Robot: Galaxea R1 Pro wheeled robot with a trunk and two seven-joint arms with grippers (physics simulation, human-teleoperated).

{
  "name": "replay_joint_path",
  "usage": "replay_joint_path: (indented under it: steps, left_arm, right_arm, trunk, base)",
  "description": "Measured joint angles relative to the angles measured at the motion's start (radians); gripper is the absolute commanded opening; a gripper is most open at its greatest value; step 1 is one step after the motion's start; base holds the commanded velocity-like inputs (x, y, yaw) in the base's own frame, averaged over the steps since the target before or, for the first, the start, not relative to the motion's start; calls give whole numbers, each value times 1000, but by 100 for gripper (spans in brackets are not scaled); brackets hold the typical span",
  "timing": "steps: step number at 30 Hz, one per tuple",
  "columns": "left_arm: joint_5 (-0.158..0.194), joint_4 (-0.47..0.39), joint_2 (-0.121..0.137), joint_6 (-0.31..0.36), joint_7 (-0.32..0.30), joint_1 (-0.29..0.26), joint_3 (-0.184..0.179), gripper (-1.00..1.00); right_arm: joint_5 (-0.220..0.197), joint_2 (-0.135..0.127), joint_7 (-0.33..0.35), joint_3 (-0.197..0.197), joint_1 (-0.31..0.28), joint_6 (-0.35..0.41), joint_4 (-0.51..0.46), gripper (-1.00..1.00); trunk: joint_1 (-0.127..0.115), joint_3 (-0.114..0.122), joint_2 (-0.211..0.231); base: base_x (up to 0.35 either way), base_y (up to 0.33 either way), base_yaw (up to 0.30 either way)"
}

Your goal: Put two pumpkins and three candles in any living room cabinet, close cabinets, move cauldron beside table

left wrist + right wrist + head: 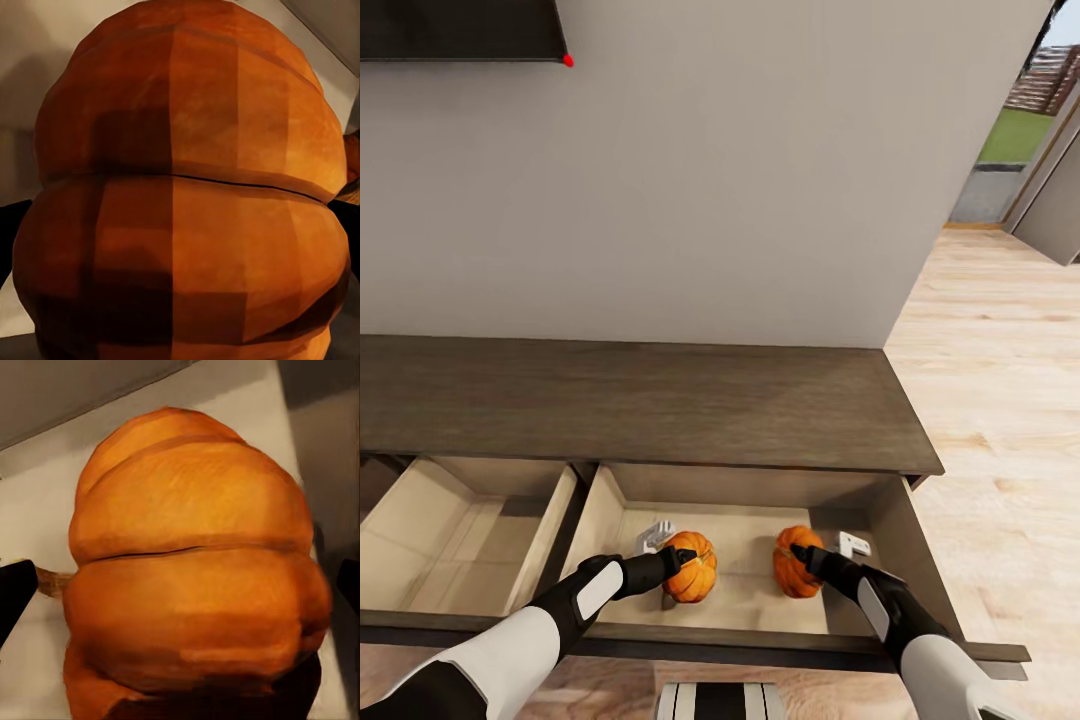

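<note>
The low dark-brown cabinet [640,400] stands against the wall with two pale-lined drawers pulled out. Inside the right drawer [745,535] are both orange pumpkins. My left gripper [678,562] is shut on the left pumpkin [697,568], which looms large in the left wrist view [180,195] between black fingers [10,229]. My right gripper [807,560] is open around the right pumpkin [790,565], seen close in the right wrist view [195,585] with a finger [15,592] at its side. Both pumpkins sit low over the drawer floor.
The left drawer [460,540] also stands open, with nothing showing inside. Two small white parts of my grippers show beside the pumpkins. A plain wall rises behind the cabinet. Light wood floor [1000,400] runs right toward a doorway.
</note>
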Motion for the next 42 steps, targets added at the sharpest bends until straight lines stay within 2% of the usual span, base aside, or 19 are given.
replay_joint_path:
  steps: [4, 8, 16, 31, 35, 39, 40, 42]
  left_arm:
    - [0, -1, 0, 0, 0, 0, 0, -100]
    - [0, -3, 0, 0, 0, 0, 0, -100]
    - [-1, -2, 0, 0, 0, 0, 0, -100]
    - [-3, 8, 3, 1, 9, 0, 1, -100]
    - [-9, 74, 0, -1, 12, 0, -1, -100]
    - [-6, 90, 0, -1, 12, 0, 0, -100]
    - [-5, 91, 0, -1, 12, 0, 0, 100]
    - [-5, 92, -1, -1, 12, 0, -1, 100]
  right_arm:
    - [-1, -3, -4, -3, 0, 0, -10, 100]
    - [-6, -10, -44, -4, 0, 1, -63, 100]
    - [-8, -51, -66, -8, 0, -4, -128, 100]
    - [-8, -48, -59, -3, 0, 1, -131, 100]
    - [-8, -48, -59, -3, 0, 1, -131, 100]
    - [-8, -48, -59, -3, 0, 1, -131, 100]
    - [-8, -48, -59, -3, 0, 1, -131, 100]
    - [-8, -48, -59, -3, 0, 1, -131, 100]
  trunk:
    - [0, 0, 0]
    - [0, 0, 0]
    - [0, 0, 0]
    - [0, 0, 0]
    - [0, 0, 0]
    - [0, 0, 0]
    - [0, 0, 0]
    - [0, 0, 0]
  base:
    - [0, 0, 0]
    - [0, 0, 0]
    - [0, 0, 0]
    - [0, 0, 0]
    - [0, 0, 0]
    - [0, 0, 0]
    - [0, 0, 0]
    - [0, 0, 0]
